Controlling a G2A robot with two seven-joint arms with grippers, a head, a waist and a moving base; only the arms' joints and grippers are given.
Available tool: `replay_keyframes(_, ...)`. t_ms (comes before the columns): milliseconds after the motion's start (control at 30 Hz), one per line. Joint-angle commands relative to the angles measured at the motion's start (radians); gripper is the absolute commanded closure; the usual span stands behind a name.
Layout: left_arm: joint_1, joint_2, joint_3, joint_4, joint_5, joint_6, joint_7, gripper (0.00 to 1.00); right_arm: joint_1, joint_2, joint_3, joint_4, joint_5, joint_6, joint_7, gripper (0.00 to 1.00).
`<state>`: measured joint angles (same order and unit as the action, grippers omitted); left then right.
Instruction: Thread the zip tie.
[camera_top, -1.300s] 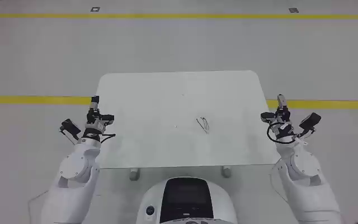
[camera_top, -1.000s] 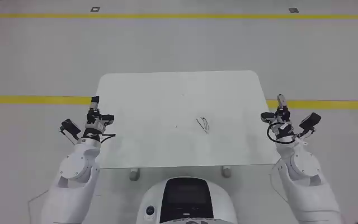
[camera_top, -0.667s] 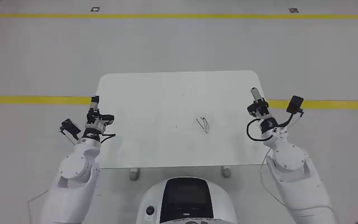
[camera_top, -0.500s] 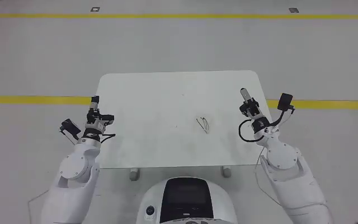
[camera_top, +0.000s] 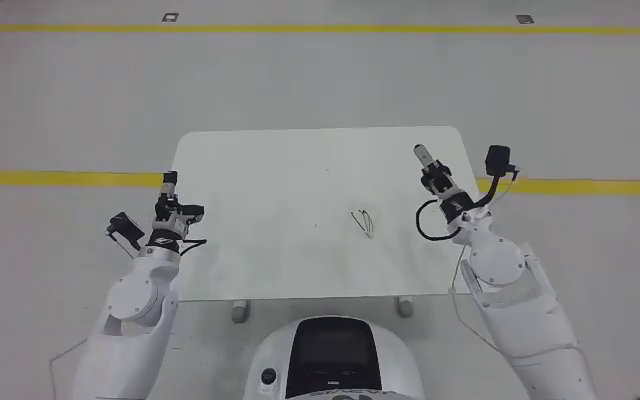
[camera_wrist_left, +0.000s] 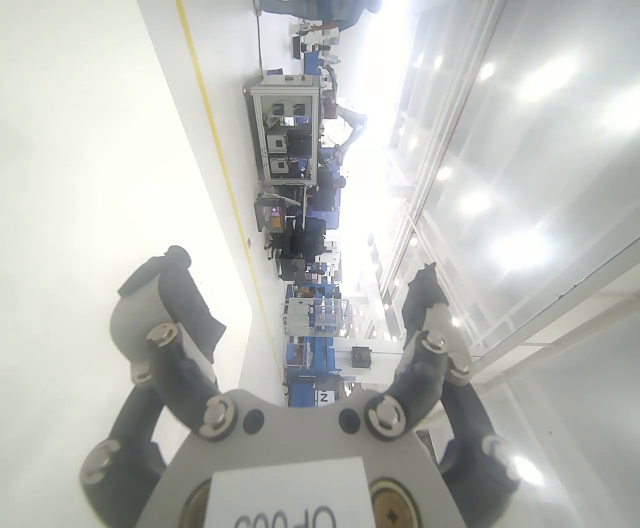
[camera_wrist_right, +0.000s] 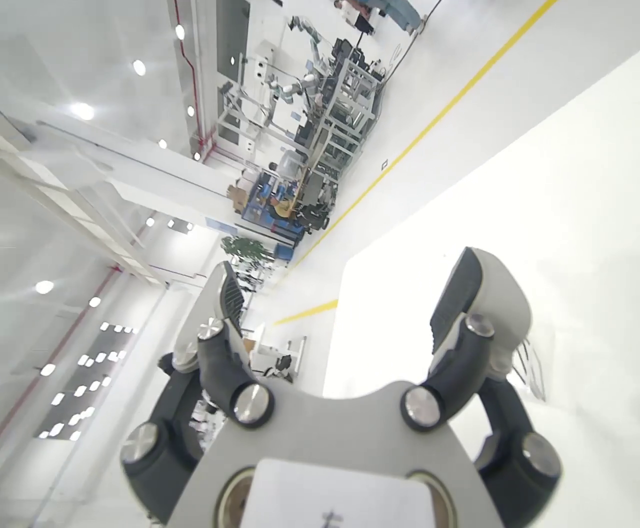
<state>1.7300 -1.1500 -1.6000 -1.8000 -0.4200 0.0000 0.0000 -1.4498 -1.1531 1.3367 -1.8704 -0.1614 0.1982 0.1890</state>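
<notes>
A thin dark zip tie (camera_top: 364, 221), its few strands fanned out from one end, lies on the white table (camera_top: 280, 190) right of its middle. My right gripper (camera_top: 421, 153) hangs over the table's right part, to the right of the tie and farther back, fingers pointing away from me. Its wrist view shows it open (camera_wrist_right: 345, 265) with nothing between the pads, and part of the zip tie (camera_wrist_right: 530, 367) peeks out behind one finger. At the table's left edge my left gripper (camera_top: 170, 178) is held up, open and empty (camera_wrist_left: 300, 260).
The table has rounded corners and stands on a grey floor with yellow lines (camera_top: 60, 178) running past it. Nothing but the zip tie lies on the tabletop.
My right arm has swung in from beyond the table's right edge to a spot over its right part, closer to the zip tie. The left arm has kept still.
</notes>
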Motion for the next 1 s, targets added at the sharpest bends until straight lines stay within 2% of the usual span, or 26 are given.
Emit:
replay_keyframes(0, 0.000, 0.000, 0.000, 0.000, 0.000, 0.000, 0.000, 0.00, 0.079, -0.004, -0.040, 0.032, -0.036, 0.035, 0.050, 0.00)
replay_keyframes(67, 0.000, 0.000, 0.000, 0.000, 0.000, 0.000, 0.000, 0.00, 0.151, -0.010, -0.082, 0.066, -0.067, 0.072, 0.086, 0.00)
replay_keyframes(167, 0.000, 0.000, 0.000, 0.000, 0.000, 0.000, 0.000, 0.00, 0.222, -0.023, -0.141, 0.110, -0.081, 0.105, 0.098, 0.00)
replay_keyframes(733, 0.000, 0.000, 0.000, 0.000, 0.000, 0.000, 0.000, 0.00, 0.226, -0.024, -0.146, 0.113, -0.080, 0.107, 0.095, 0.00)
replay_keyframes(767, 0.000, 0.000, 0.000, 0.000, 0.000, 0.000, 0.000, 0.00, 0.228, -0.023, -0.143, 0.116, -0.094, 0.106, 0.094, 0.00)
replay_keyframes(833, 0.000, 0.000, 0.000, 0.000, 0.000, 0.000, 0.000, 0.00, 0.240, -0.015, -0.133, 0.131, -0.195, 0.104, 0.120, 0.00)
replay_keyframes(967, 0.000, 0.000, 0.000, 0.000, 0.000, 0.000, 0.000, 0.00, 0.268, 0.005, -0.115, 0.137, -0.371, 0.118, 0.272, 0.00)
